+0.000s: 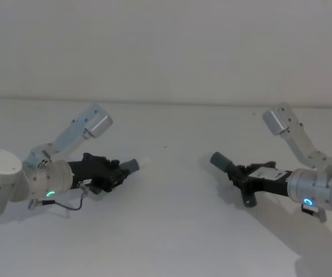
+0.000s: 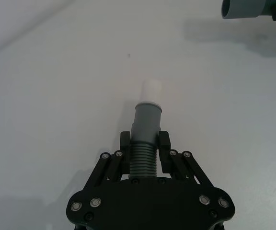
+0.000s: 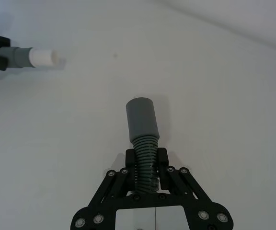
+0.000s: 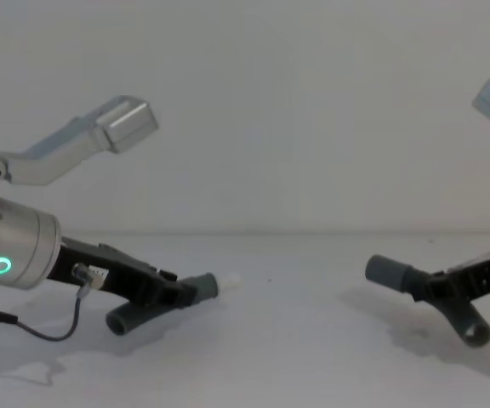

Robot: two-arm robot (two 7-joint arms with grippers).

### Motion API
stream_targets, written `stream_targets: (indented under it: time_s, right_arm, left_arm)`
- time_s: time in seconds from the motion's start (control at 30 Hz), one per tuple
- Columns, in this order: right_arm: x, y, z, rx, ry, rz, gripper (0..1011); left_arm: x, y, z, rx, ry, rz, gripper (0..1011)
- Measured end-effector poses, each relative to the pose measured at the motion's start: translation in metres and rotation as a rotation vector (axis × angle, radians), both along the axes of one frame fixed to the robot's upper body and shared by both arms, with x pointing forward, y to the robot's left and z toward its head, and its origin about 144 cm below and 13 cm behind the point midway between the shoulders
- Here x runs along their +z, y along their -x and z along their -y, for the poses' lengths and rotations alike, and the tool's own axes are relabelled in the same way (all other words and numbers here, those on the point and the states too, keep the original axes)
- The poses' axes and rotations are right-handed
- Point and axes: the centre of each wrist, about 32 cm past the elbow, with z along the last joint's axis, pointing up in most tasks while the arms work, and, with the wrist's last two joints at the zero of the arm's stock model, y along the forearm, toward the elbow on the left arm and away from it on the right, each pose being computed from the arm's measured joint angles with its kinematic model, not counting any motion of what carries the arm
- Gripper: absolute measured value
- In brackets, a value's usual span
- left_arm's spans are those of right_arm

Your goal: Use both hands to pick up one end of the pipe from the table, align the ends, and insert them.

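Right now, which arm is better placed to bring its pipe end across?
Left, probably: the left tool holds its white-tipped end aimed nearly at the cuff, while the right tool points that cuff past the tip.

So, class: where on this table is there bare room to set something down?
Bare: the table between the left piece and the right piece, the strip in front of both, and the stretch behind to the far edge. Crowded: the sides, where the left tool and right tool clamp those pieces.
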Motion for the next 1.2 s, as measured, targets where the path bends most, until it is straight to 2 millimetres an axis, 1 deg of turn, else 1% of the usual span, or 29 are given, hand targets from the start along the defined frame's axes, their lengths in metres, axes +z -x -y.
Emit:
stream_targets:
  time_s: [0.3,0.7,1.2]
  right_arm:
    - [0.010,0.001,0.008,0.091,0.012,0.094,264]
    - [0.022,0.005,0.019,0.269,0.054,0.162,264]
    - [0.030,0.009,0.016,0.418,0.090,0.175,264]
  left_arm:
    - [0.009,0.003,-0.006,-0.051,0.013,0.097,334]
    - [0.020,-0.001,-0.017,-0.189,0.015,0.136,334]
    - [0.030,-0.006,-0.023,-0.319,-0.024,0.127,334]
